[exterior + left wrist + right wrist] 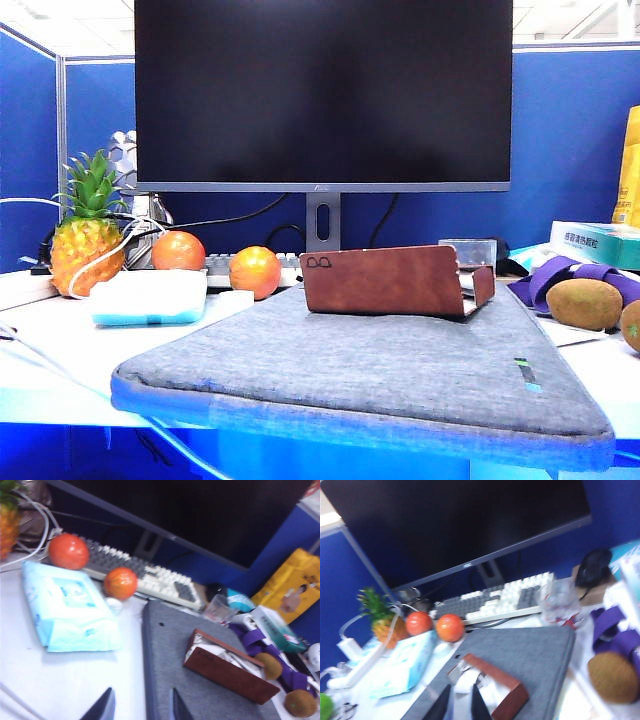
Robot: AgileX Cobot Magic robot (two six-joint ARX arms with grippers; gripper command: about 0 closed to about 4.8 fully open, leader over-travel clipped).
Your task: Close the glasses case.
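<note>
The left pincer (140, 705) is seen parted and empty above the grey sleeve (380, 360). The reddish-brown glasses case (395, 281) lies open on it, flap raised. The right pincer (457, 702) hovers parted above the case.

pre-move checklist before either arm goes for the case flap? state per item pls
1. Glasses case flap open: ok, flap stands up, white lining shows in the wrist views.
2. Case sits on the grey laptop sleeve: ok.
3. Left gripper free: ok, open, above the sleeve's edge, apart from the case.
4. Right gripper free: ok, open, holding nothing, close to the case's open side.
5. Oranges off the case: ok, beside the sleeve.
6. Glasses inside the case: cannot tell, blurred.
</note>
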